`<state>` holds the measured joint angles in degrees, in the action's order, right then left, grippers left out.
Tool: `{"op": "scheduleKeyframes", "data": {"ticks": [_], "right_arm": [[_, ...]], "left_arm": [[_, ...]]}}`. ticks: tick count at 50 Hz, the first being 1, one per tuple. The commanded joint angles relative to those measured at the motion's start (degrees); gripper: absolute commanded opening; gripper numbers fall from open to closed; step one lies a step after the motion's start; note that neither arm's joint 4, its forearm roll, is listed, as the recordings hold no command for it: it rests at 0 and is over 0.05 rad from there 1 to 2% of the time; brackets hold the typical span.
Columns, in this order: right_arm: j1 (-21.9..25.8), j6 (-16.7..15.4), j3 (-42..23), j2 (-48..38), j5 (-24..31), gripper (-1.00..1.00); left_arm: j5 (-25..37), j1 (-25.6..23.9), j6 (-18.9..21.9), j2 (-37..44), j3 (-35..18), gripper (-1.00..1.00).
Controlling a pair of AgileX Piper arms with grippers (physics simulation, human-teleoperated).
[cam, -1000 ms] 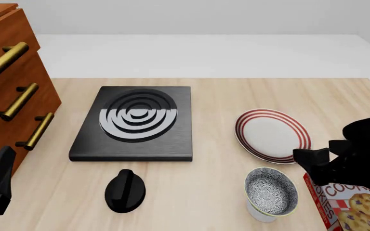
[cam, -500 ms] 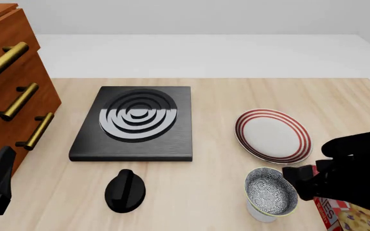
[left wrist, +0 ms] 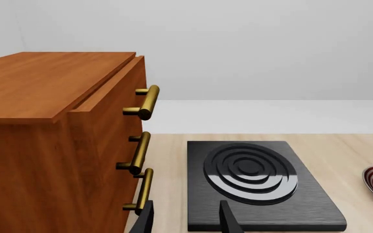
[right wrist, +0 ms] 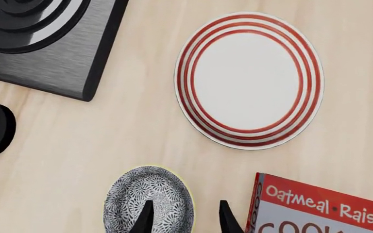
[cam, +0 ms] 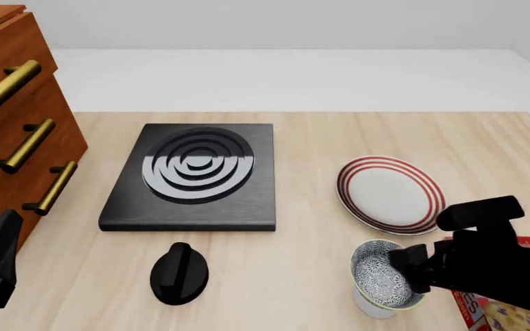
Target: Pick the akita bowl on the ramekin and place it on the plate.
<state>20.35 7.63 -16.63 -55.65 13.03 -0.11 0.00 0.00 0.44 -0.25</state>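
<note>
1. Right wrist view: my right gripper [right wrist: 183,216] is spread wide, straddling the akita bowl's [right wrist: 149,200] rim nearest the cookie box [right wrist: 322,206] for a pinch.
2. Bowl sits on the ramekin [cam: 373,305], near the plate [cam: 390,194], so it's a short carry.
3. Left gripper [left wrist: 185,219] idles open, empty, beside the drawers [left wrist: 57,141].

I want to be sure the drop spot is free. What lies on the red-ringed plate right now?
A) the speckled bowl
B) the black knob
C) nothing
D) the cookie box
C: the plate shows a bare white centre, while the akita bowl sits apart from it.
</note>
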Motion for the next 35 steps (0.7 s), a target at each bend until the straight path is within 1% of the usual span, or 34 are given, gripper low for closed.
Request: {"op": "scheduleKeyframes", "data": {"ticks": [1, 7, 9, 11, 13, 17, 24, 35], "right_arm": [[0.25, 0.43, 0.13, -3.41, -2.07, 1.00], [0.80, 1.02, 1.14, -6.21, -4.94, 1.00], [1.06, 1.90, 1.33, -7.04, -5.57, 1.00], [1.02, 1.82, 2.00, -8.28, -7.08, 1.00], [1.21, 2.39, 2.58, -9.41, -8.33, 1.00], [1.65, 2.93, 3.21, -11.03, -9.92, 1.00], [1.98, 3.31, 3.17, -12.22, -10.36, 1.00], [3.18, 4.48, 2.54, -11.72, -8.53, 1.00]], "left_arm": [[0.00, 0.00, 0.01, 0.00, 0.00, 1.00], [0.00, 0.01, 0.00, 0.00, 0.00, 1.00], [0.00, 0.00, 0.01, 0.01, 0.00, 1.00], [0.00, 0.00, 0.00, -0.01, 0.00, 1.00], [0.00, 0.00, 0.00, 0.02, 0.00, 1.00], [0.00, 0.00, -0.01, 0.00, 0.00, 1.00], [0.00, -0.01, 0.00, 0.00, 0.00, 1.00], [0.00, 0.00, 0.00, 0.01, 0.00, 1.00]]}}
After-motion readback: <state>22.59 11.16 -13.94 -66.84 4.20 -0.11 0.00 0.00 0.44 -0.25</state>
